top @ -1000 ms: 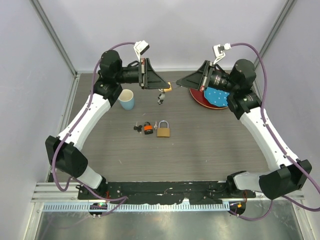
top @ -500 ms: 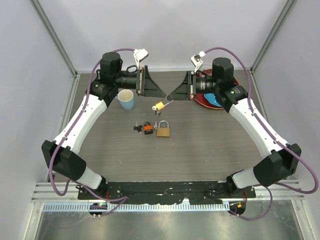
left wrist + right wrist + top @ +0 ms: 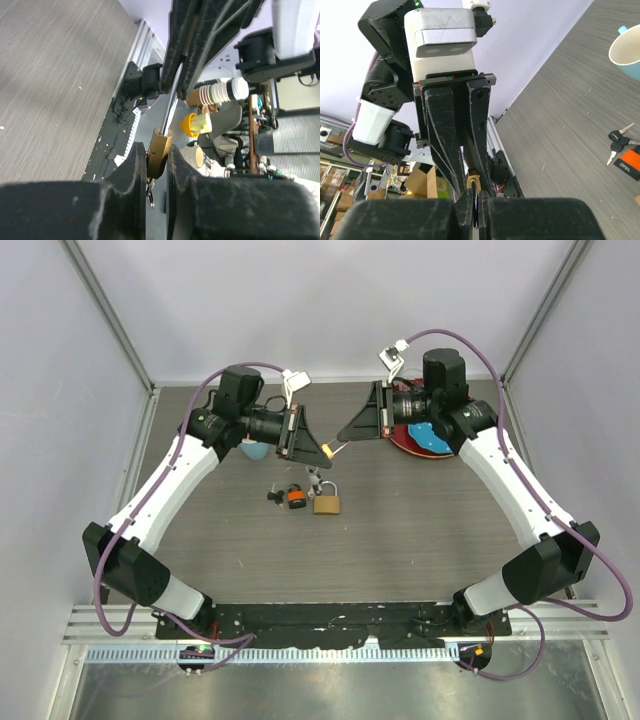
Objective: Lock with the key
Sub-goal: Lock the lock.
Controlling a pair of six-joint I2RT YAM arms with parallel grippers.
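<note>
The key (image 3: pixel 292 497), a small bunch with black heads, lies untouched on the table beside the big brass padlock (image 3: pixel 327 502); the right wrist view shows the key (image 3: pixel 623 148) at its right edge. Above them both grippers meet in the air. My left gripper (image 3: pixel 321 450) (image 3: pixel 156 156) is shut on the body of a tiny brass padlock (image 3: pixel 329 450) (image 3: pixel 159 152). My right gripper (image 3: pixel 342 443) (image 3: pixel 477 199) is shut on the silver bar (image 3: pixel 171 107) that sticks out of that tiny padlock (image 3: pixel 474 179). A small keychain dangles under it.
A light blue cup (image 3: pixel 256 451) (image 3: pixel 627 49) stands behind the left arm, half hidden by it. A red plate (image 3: pixel 404 445) with a blue piece on it sits under the right arm at the back right. Grey walls close in the table on three sides.
The right gripper carried the tiny padlock lower and toward the middle. The left gripper swung in from the back, opened and closed on the padlock's body.
</note>
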